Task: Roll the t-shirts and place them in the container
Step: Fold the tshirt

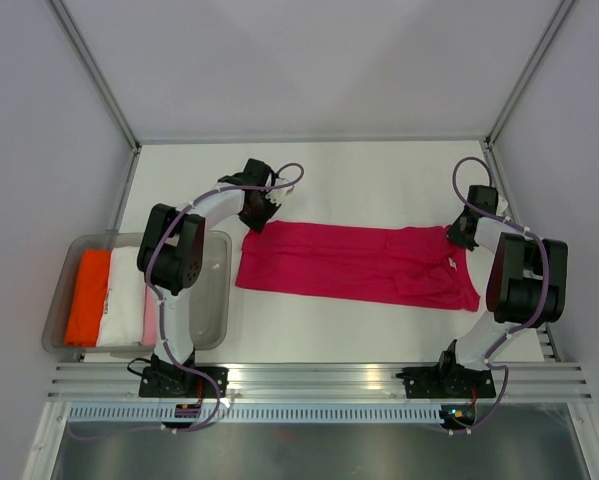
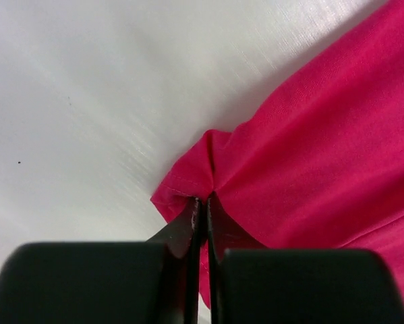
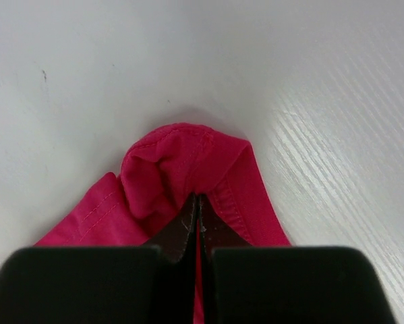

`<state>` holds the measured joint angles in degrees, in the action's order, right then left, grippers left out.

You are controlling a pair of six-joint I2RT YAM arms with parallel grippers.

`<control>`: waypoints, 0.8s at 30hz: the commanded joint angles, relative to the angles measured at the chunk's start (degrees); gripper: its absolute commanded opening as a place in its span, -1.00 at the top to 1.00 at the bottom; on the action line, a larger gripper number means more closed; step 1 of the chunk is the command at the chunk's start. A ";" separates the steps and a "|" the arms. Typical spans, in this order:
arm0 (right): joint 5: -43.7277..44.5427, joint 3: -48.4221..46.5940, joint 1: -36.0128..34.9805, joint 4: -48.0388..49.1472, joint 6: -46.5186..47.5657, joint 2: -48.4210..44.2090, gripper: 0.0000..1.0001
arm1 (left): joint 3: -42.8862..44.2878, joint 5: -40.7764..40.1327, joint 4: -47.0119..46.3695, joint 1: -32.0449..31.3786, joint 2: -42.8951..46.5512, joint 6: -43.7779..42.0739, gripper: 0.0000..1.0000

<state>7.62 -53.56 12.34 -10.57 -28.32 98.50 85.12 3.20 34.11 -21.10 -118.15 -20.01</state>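
Left gripper (image 1: 260,222) is clamping down on the deep magenta-red cotton t-shirt (image 1: 359,265), pinching the far hem corner on the end nearest the clear plastic bin (image 1: 220,290); in the left wrist view the jaws are sitting closed at (image 2: 202,202) with the hem of the cloth (image 2: 309,155) bunching right at the tips. Right gripper (image 1: 463,238) is doing the same on the far corner at the end away from the bin, jaws closed at (image 3: 197,202) on a puckered fold of stitched edge (image 3: 181,162). The shirt is lying folded into a long flat band on the white table (image 1: 379,180), just beside the bin and running away from it. Inside the bin, the orange t-shirt (image 1: 87,298), white t-shirt (image 1: 127,295) and pale pink t-shirt (image 1: 150,320) are sitting folded side by side.
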 commanded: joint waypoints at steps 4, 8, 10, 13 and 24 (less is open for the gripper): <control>4.33 -1.90 0.84 -3.40 0.89 -3.66 0.99 | -1.36 0.23 -0.88 1.76 -1.91 0.76 0.95; 3.90 -1.72 0.85 -3.41 2.03 -5.16 1.00 | -2.94 0.23 -1.24 2.47 -0.60 0.85 0.95; 2.06 -2.25 0.85 -3.32 2.48 -4.55 0.99 | -3.38 0.31 -1.50 2.47 0.11 1.02 0.95; -0.75 -3.13 0.85 -3.93 2.91 -4.10 0.76 | -4.17 1.45 -1.50 2.47 0.81 1.20 0.95; -9.09 0.30 0.05 -2.36 3.53 -7.54 0.48 | -4.26 2.16 -1.50 2.56 1.43 1.73 0.95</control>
<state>2.90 -53.91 12.64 -14.50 -25.50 90.59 82.70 5.08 31.03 -19.25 -116.90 -19.79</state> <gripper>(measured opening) 0.245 0.034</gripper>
